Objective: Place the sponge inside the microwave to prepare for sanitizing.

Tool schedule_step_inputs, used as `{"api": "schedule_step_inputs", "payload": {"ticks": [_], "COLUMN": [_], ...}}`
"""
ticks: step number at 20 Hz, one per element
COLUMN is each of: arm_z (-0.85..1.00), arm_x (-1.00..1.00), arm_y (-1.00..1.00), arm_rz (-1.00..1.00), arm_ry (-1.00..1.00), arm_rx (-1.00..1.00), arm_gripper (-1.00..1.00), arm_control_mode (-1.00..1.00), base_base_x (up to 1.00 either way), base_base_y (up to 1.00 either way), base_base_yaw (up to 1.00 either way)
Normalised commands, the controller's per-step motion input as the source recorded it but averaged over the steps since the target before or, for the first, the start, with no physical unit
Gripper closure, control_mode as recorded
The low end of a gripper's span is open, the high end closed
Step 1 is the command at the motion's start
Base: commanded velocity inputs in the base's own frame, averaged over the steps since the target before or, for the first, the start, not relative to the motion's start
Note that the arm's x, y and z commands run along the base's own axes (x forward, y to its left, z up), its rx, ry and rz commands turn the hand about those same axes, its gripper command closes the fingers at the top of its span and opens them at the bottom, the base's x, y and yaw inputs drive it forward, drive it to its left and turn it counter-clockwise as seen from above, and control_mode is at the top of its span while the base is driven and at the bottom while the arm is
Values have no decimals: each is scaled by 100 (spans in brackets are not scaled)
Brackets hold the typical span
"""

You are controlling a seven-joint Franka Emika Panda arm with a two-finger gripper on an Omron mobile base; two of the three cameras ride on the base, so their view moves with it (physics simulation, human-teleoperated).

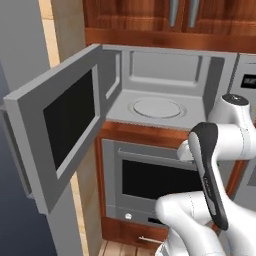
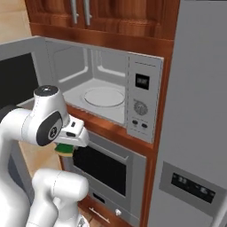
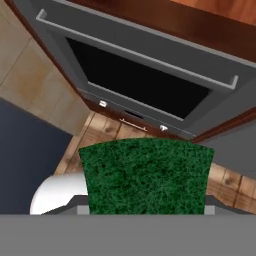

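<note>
Fingers part-closed on the green sponge (image 3: 146, 176), gripper (image 3: 146, 211) low before the oven (image 3: 150, 75).

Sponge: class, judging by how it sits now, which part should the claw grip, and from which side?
Probably as held now: the sponge is a flat pad, so the claw pinches its two narrow sides from one short edge, leaving the far end free to enter the microwave.
</note>
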Motion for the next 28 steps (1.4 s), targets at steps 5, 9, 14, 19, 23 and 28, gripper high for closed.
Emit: {"api": "schedule_step_inputs", "payload": {"ticks": [5, 9, 14, 19, 23, 28], "arm_z": [0, 0, 0, 0, 0, 0], "arm_x": [0, 0, 0, 0, 0, 0], "arm_y": [0, 0, 0, 0, 0, 0], "arm_rz": [0, 0, 0, 0, 0, 0], "arm_ry": [0, 0, 0, 0, 0, 0], "arm_rx": [0, 0, 0, 0, 0, 0], "arm_gripper": [100, 100, 100, 100, 100, 100], "arm_control_mode": [100, 100, 100, 100, 100, 100], "base_base_x": [51, 64, 51, 42, 38, 16], "base_base_y": [13, 6, 10, 37, 68, 16], "base_base_yaw": [0, 0, 0, 0, 0, 0]}}
